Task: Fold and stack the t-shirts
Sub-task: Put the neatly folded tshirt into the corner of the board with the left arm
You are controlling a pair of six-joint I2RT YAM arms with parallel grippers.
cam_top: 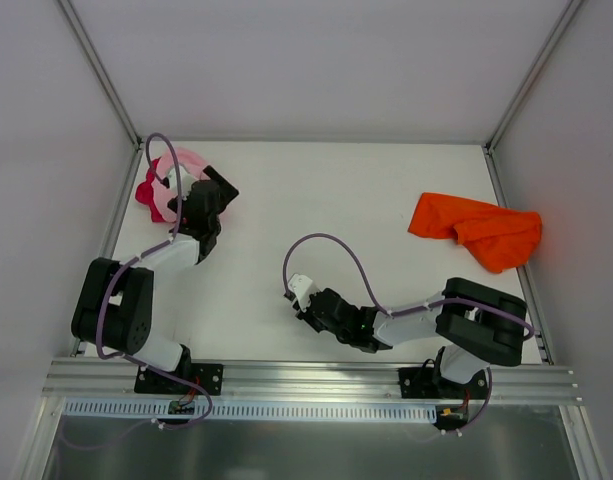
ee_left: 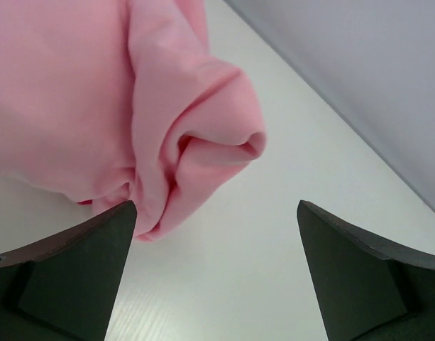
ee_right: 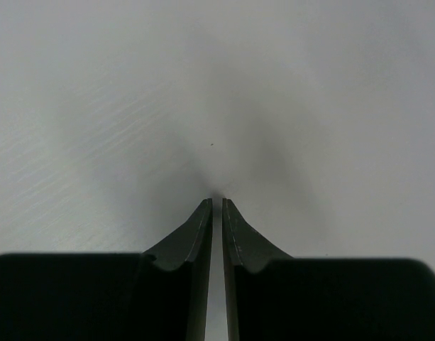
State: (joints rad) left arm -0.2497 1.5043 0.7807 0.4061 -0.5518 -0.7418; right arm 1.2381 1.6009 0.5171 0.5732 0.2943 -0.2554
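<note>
- Top external view: light pink t-shirt (cam_top: 189,162), bunched rather than flat, at the far left corner of the table (cam_top: 316,200). In the left wrist view its cloth (ee_left: 75,85) shows a thick rolled fold lying on the white surface.
- Crimson-red t-shirt (cam_top: 146,193), crumpled, touching the pink one on its left side in the same heap. Which lies over which cannot be told.
- Bright orange t-shirt (cam_top: 478,229), a loose crumpled heap alone at the far right of the table, well apart from the other two but close beyond the right arm's elbow.
- Left gripper (ee_left: 216,207), above the pink heap. Jaws spread wide with nothing between them. The pink fold sits just beside the finger (ee_left: 82,263) on the left of the wrist view.
- Right gripper (ee_right: 217,201), low over bare table near the middle front. Fingers (ee_right: 192,241) are drawn together to a thin slit, holding nothing.
- Aluminium rail (cam_top: 316,376) at the near edge, carrying both arm bases.
</note>
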